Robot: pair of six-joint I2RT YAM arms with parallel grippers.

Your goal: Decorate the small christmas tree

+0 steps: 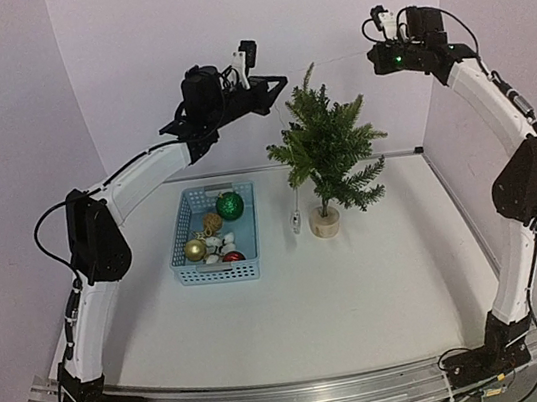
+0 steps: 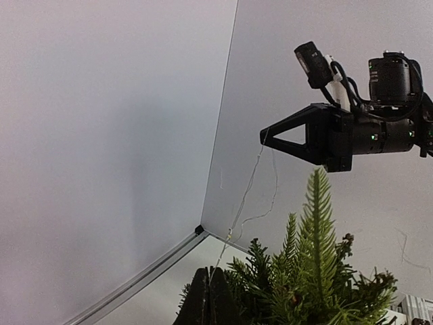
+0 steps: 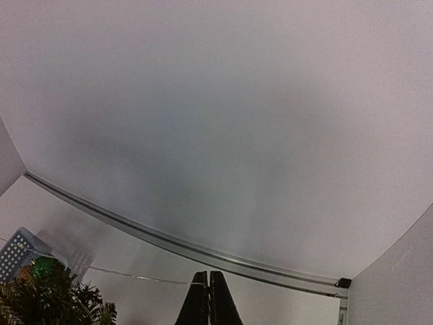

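Observation:
The small christmas tree [image 1: 327, 152] stands on its round wooden base [image 1: 325, 223] at the back middle of the table. A thin light-string wire [image 1: 324, 63] is stretched just above the treetop between my two grippers. My left gripper [image 1: 276, 83] is shut on one end of it. From there the wire hangs down to a small white box [image 1: 296, 222] on the table. My right gripper [image 1: 371, 52] is shut on the other end. In the left wrist view the shut gripper [image 2: 209, 271] pinches the wire [image 2: 247, 193] above the tree [image 2: 318, 271]. In the right wrist view the shut gripper [image 3: 209, 273] holds the wire [image 3: 135, 276].
A pale blue basket [image 1: 183, 224] left of the tree holds a green bauble [image 1: 230, 205], a gold one [image 1: 195, 249], a red one [image 1: 232, 257] and small white ornaments. White walls close the back and both sides.

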